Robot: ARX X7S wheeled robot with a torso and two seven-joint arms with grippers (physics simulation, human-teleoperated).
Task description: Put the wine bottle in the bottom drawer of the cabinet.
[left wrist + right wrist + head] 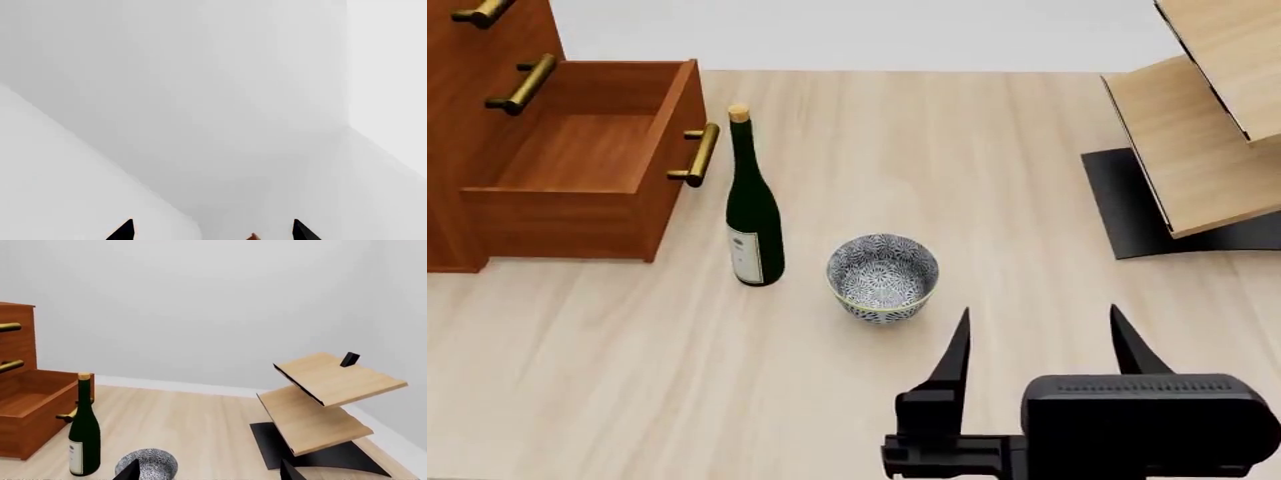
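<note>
The cabinet [467, 120] stands far left, its bottom drawer [581, 160] pulled out. The wine bottle [751, 215] stands upright on the table just right of the drawer, left of a bowl [882, 277]. Right gripper [1041, 340], near, and left gripper [213, 231]: jaws spread, holding nothing

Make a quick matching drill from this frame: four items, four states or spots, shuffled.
Items:
1. wine bottle
2. bottom drawer
3. bowl
4. right claw

States:
A. pulled out, nothing inside
B. open, holding nothing
C. upright beside the drawer's brass handle
D. on the table between bottle and claw

Pairs: 1-C, 2-A, 3-D, 4-B
</note>
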